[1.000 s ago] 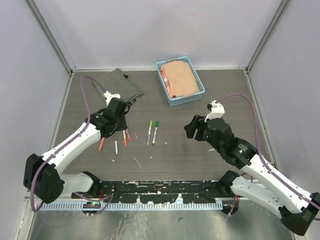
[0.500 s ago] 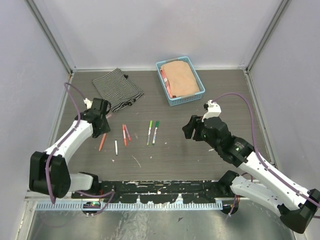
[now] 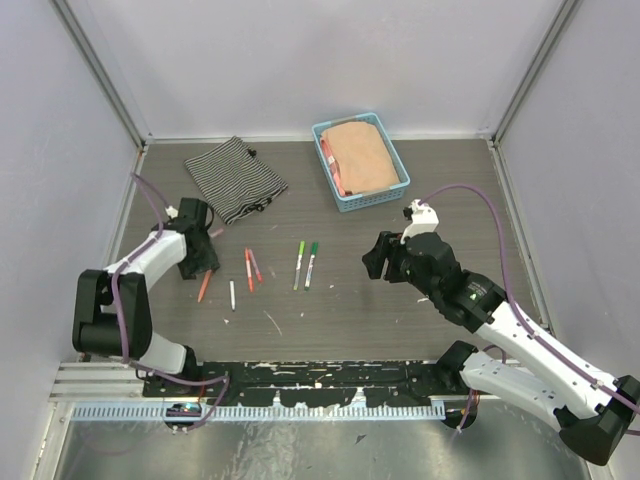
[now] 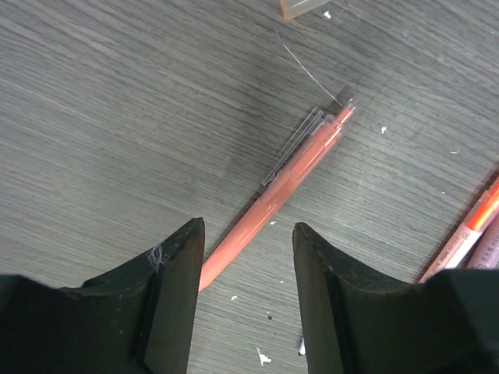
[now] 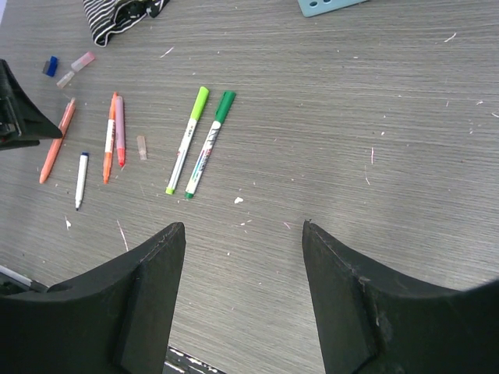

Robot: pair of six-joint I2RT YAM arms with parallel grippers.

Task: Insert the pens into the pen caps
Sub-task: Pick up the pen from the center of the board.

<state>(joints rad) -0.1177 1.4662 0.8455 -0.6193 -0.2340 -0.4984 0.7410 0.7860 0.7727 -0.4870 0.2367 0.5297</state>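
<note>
- Left tool (image 4: pixel 248 234), jaws spread, hovers over an orange pen (image 4: pixel 300 160) lying on the table (image 4: pixel 117 117); it looks about to pick it up.
- Right tool (image 5: pixel 243 234) is spread and empty.
- Next: pinch the pen, then match it to a cap (image 5: pixel 51 65).

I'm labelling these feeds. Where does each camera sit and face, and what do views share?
Top external: above and behind, looking down on the table; both arms show.
Left wrist: just over the orange pen, looking down; left end effector open at the bottom.
Right wrist: low, looking left across the pens; right end effector open.
Shared: the orange pen appears in all three.
</note>
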